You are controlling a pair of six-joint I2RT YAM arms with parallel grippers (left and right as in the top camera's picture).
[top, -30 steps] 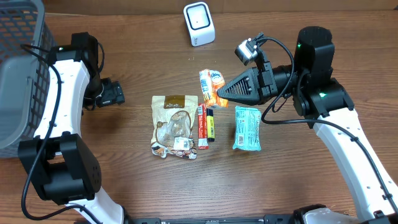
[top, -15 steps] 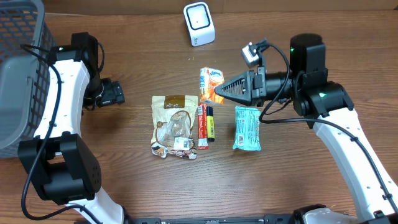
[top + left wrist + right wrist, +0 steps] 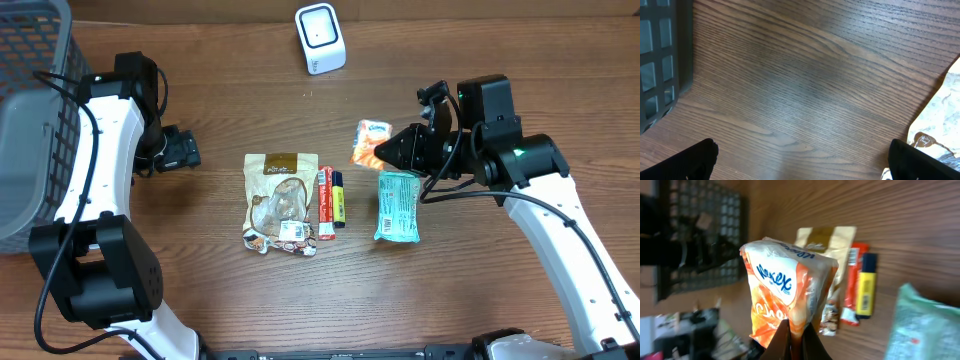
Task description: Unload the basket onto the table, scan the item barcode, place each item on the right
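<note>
An orange and white tissue pack (image 3: 371,143) hangs above the table, right of centre, with my right gripper (image 3: 388,151) shut on its lower edge. In the right wrist view the pack (image 3: 790,287) stands upright above the pinching fingers (image 3: 812,342), its printed front facing the camera; no barcode shows. The white scanner (image 3: 320,38) stands at the back of the table, some way behind and to the left of the pack. My left gripper (image 3: 186,150) rests low over bare wood at the left, open with nothing between its fingers (image 3: 702,155).
A brown snack bag (image 3: 280,198), a red stick pack (image 3: 324,203), a yellow highlighter (image 3: 339,198) and a teal packet (image 3: 398,205) lie mid-table. A grey mesh basket (image 3: 30,120) stands at the far left, next to the left arm.
My right gripper has lowered the tissue pack toward the table and carried it right, turning the wrist so the pack slants. The left arm has not moved.
</note>
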